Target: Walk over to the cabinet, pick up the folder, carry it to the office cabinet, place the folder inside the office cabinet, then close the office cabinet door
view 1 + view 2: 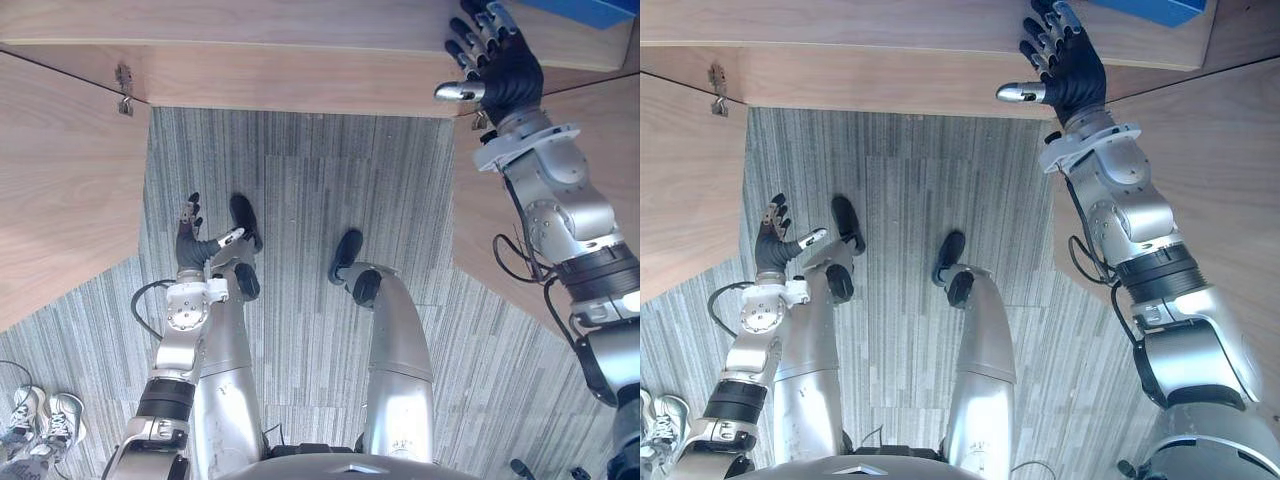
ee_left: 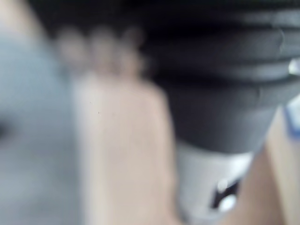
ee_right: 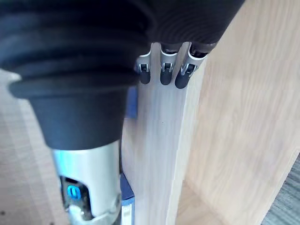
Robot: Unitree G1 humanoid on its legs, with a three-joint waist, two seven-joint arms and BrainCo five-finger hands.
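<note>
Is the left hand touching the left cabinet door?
Apart. In the left eye view, a strip of carpet shows between the left hand and the door.

A blue folder (image 1: 590,12) lies on the wooden cabinet shelf (image 1: 250,25) at the upper right of the frame, and white shoes (image 1: 40,415) stand on the grey floor (image 1: 300,180) at the lower left.

Blue folder on open wooden cabinet
We record the blue folder (image 1: 590,12) lying flat at the upper right corner, on the light-wood office cabinet (image 1: 250,40); the cabinet door (image 1: 60,180) at the left stands open.
</note>
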